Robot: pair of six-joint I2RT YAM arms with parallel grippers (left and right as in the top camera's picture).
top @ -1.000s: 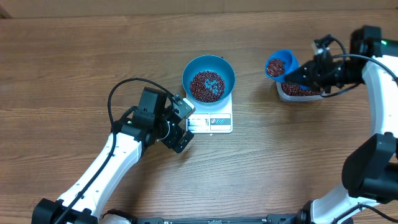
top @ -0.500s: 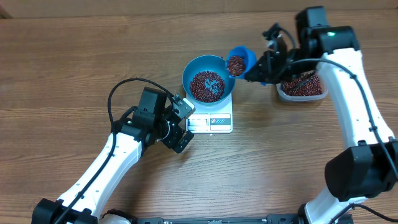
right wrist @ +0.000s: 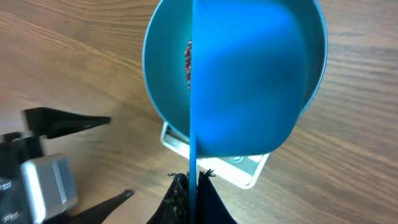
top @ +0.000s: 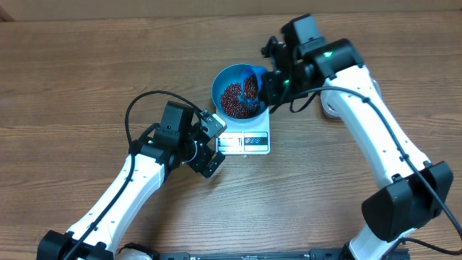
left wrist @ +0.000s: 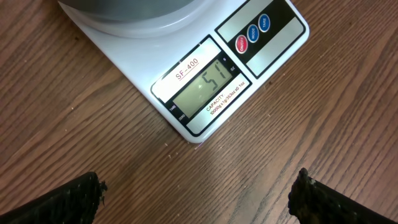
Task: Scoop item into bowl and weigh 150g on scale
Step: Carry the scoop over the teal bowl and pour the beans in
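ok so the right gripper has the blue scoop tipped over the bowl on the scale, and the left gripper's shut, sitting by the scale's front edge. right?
No: the left gripper is open, its fingertips wide apart with nothing between them, as the left wrist view shows. The rest holds: the right gripper has the scoop tipped over the bowl on the scale.

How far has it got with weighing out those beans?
Done: a layer of small dark red-brown beans already lies in the round bright blue bowl on the flat white square scale. In hand: the right arm's jaws, shut on a small blue plastic scoop, tip it over the bowl. Left: the display seems to read 51, well short of 150, so more scoops.
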